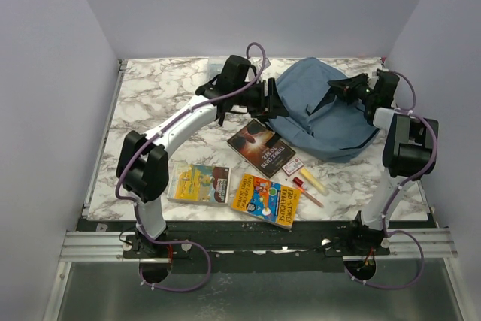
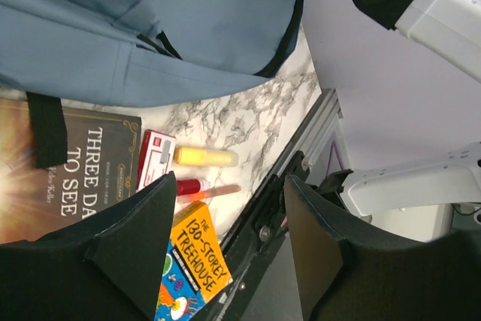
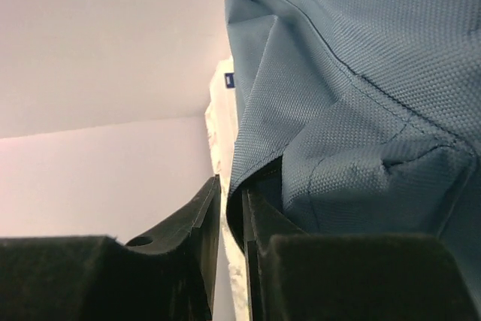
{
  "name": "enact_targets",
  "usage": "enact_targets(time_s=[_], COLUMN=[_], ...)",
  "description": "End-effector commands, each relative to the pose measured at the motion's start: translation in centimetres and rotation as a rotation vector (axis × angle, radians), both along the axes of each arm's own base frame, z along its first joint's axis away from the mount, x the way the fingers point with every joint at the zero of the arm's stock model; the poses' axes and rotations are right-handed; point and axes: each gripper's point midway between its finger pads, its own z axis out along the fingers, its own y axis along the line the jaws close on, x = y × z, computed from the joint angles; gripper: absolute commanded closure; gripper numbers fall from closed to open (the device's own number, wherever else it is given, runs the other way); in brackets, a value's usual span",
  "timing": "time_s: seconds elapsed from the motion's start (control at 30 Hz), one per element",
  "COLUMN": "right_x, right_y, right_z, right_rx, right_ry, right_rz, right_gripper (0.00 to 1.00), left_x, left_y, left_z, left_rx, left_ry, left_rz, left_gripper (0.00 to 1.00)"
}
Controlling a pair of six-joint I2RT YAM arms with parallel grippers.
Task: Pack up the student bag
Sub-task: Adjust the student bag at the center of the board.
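Note:
The student bag [image 1: 323,114], dusty-blue fabric with black trim, lies at the back right of the marble table. In the top view my right gripper [image 1: 336,86] rests on its upper part. The right wrist view shows that gripper [image 3: 231,186] nearly shut, with a fold of the bag's edge [image 3: 338,110] pinched between the jaws. My left gripper [image 1: 276,104] hangs at the bag's left side. In the left wrist view it [image 2: 229,186] stands open with nothing between its fingers, and the bag [image 2: 150,28] lies beyond them.
In front of the bag lie a dark book [image 1: 261,146], a small red-and-white box [image 1: 293,165], a yellow tube [image 1: 313,180] and a red pen [image 1: 307,189]. Nearer the front edge lie an orange book [image 1: 267,199] and a yellow-covered book [image 1: 199,183].

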Motion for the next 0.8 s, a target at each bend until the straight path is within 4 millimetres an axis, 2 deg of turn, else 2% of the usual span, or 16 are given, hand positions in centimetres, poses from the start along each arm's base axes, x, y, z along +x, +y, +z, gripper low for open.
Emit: enact_targets(time_s=[0.0,0.1,0.17,0.23,0.3,0.37,0.47,0.5,0.53,0.7,0.77], right_x=[0.7,0.9,0.5,-0.1,-0.7,-1.5,-3.1,-3.7,-4.5,-8.3,-10.9], right_y=[1.3,1.3,1.1,0.6,-0.1,-0.7,-1.2,-1.6,-1.8,-2.6,-1.4], right_z=[1.7,0.7,-0.2,-0.6,-0.1,-0.1,-0.2,-0.2,0.0,1.6,2.1], right_rx=[0.15,0.14,0.061,-0.041,-0.155,-0.257,-0.362,-0.408,-0.447,-0.665,-0.753], right_ry=[-0.013,0.007,0.03,0.047,0.055,0.076,0.12,0.134,0.146,0.208,0.248], right_rz=[0.076,0.083,0.079,0.065,0.048,0.05,0.06,0.056,0.055,0.045,0.074], right_gripper=[0.76,0.69,0.6,0.52,0.44,0.4,0.2,0.08,0.01,0.02,0.03], left_x=[-0.6,-1.4,-2.4,-3.4,-4.3,-5.0,-6.1,-6.4,-6.9,-9.2,-10.1], left_y=[-0.2,0.3,0.6,1.0,1.4,1.6,1.8,1.9,2.0,2.3,2.3], left_z=[1.4,2.5,2.8,2.4,1.7,1.5,2.6,2.8,3.3,5.3,6.5], left_rx=[-0.008,-0.009,-0.019,-0.019,-0.013,-0.014,-0.051,-0.057,-0.067,-0.1,-0.119], left_ry=[0.009,-0.005,0.006,0.023,0.044,0.052,0.038,0.03,0.014,-0.033,-0.057], left_rz=[-0.01,-0.019,-0.039,-0.057,-0.067,-0.074,-0.09,-0.09,-0.095,-0.141,-0.16], left_gripper=[0.38,0.36,0.35,0.35,0.35,0.35,0.34,0.33,0.32,0.29,0.28])
